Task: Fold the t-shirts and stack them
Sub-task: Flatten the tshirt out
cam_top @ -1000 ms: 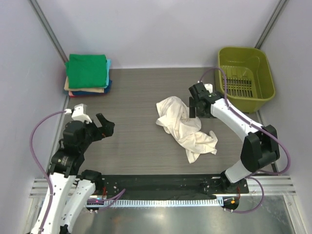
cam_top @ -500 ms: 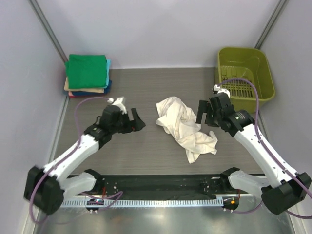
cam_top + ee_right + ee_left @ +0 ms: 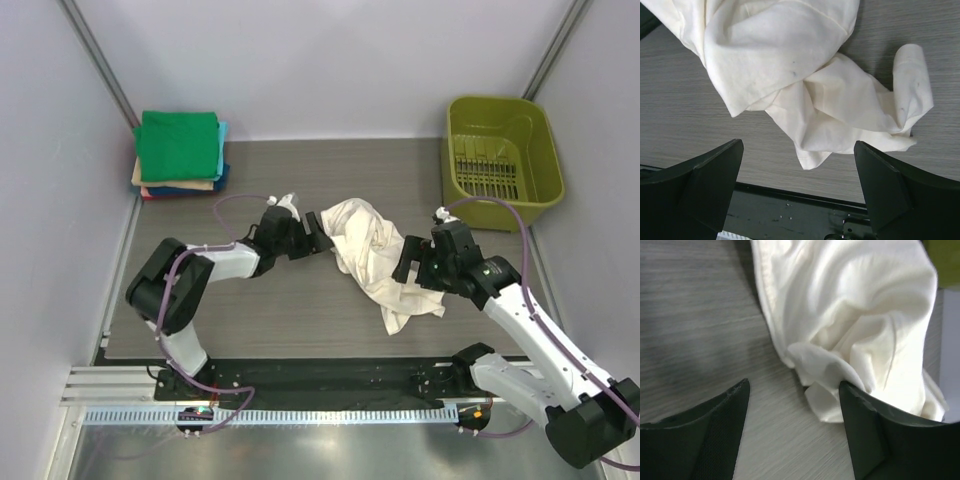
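Lying crumpled in the middle of the table (image 3: 285, 310), the cream t-shirt (image 3: 372, 250) looks light, limp and wrinkly. I reckon it would sag and bunch from a single pinch, so a hem or shoulder edge on each side seems the best hold. The left gripper (image 3: 322, 243) sits spread at its left edge and the right gripper (image 3: 407, 268) gapes over its lower folds, neither holding cloth. The folded stack (image 3: 180, 152) sits far-left.

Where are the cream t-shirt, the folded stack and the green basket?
cream t-shirt (image 3: 368, 240), top view, on its crumpled middle.
folded stack (image 3: 178, 145), top view, on the green shirt on top.
basket (image 3: 546, 165), top view, on its right wall.
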Controlling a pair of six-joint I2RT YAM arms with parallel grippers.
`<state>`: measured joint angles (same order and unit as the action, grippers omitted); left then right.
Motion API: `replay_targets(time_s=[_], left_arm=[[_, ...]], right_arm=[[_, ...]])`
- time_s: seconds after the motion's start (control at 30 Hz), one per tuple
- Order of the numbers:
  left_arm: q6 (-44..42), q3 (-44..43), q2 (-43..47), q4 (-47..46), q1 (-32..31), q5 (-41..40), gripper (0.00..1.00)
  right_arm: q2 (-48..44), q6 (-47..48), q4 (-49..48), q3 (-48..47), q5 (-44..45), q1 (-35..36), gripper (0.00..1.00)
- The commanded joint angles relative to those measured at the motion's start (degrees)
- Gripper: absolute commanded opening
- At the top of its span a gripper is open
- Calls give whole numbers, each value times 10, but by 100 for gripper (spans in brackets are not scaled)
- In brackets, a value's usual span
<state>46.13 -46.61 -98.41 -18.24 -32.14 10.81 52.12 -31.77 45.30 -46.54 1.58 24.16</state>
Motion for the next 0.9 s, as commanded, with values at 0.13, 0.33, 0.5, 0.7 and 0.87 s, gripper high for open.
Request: replay_targets(time_s=[0.13, 0.33, 0.5, 0.7, 0.87], left_arm=[[15, -101, -28, -71, -1, -1, 5], [-42, -160, 105, 126, 8, -90, 0], [-97, -162, 299, 281, 23, -220, 0], [-132, -96, 300, 264, 46, -64, 81], [-80, -56, 181, 158, 46, 90, 90]], right_arm=[[42, -43, -100, 45, -58, 2, 100], [116, -32, -136, 30, -55, 2, 96], [106, -43, -111, 8, 9, 2, 96], [47, -105, -92, 57, 47, 4, 99], [-10, -147, -34, 82, 83, 4, 100]])
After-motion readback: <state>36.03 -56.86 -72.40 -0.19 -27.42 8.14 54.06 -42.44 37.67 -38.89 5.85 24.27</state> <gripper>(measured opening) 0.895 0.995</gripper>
